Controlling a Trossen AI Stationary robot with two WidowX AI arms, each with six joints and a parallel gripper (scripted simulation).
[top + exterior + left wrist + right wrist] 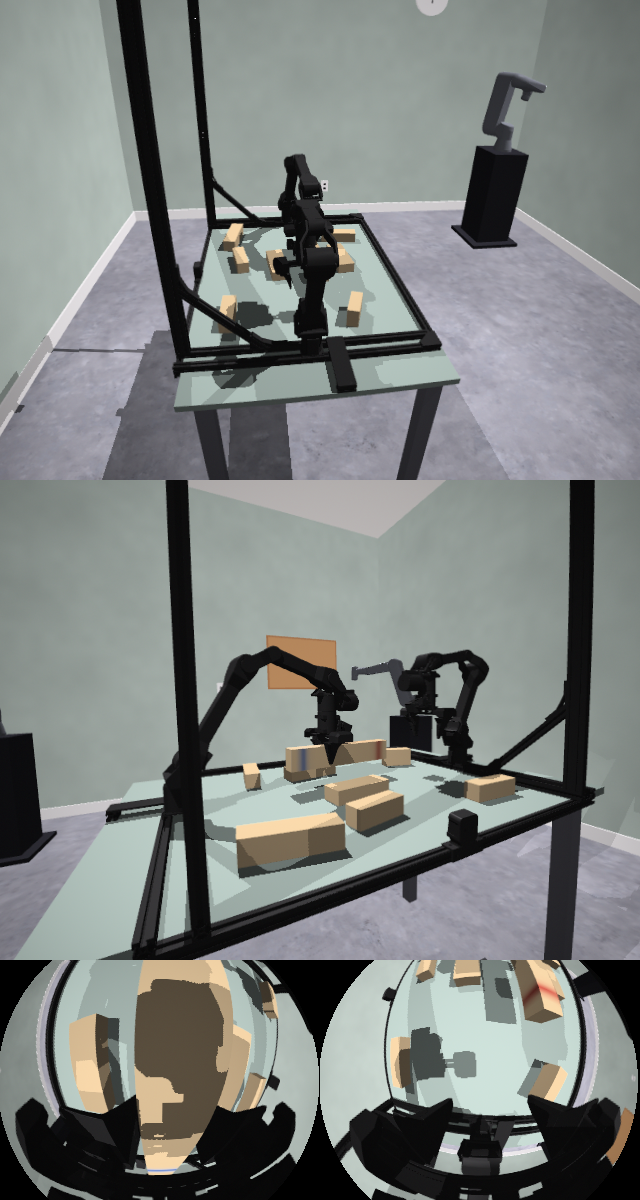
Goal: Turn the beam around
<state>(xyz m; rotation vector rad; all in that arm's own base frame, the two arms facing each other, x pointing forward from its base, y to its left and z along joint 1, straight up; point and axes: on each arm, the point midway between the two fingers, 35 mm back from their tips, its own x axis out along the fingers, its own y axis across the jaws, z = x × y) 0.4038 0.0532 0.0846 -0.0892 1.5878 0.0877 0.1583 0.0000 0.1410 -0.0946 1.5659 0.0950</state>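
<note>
The beam [356,752] [180,1035] [540,1005], pale wood with a blue and a red band, is raised above the table. My left gripper [331,757] [165,1093] is shut on it, nearer the blue end; the red end points toward the right arm. Two low wooden blocks, apparently the bearers, flank it: one bearer [271,260] [356,791] [241,1055] [466,979] and the other bearer [345,264] [309,774] [82,1050]. The beam runs roughly along them. My right gripper [491,1101] is open and empty, high above the table. The top view mostly hides the beam behind the arms.
Loose blocks stand around: a long block [232,236] [289,841], a block [240,259] [374,810] beside one bearer, a block [343,235] [251,776] near the left arm, and two blocks near the right arm, one [354,308] [397,756] and another [226,310] [490,788]. A black frame edges the table.
</note>
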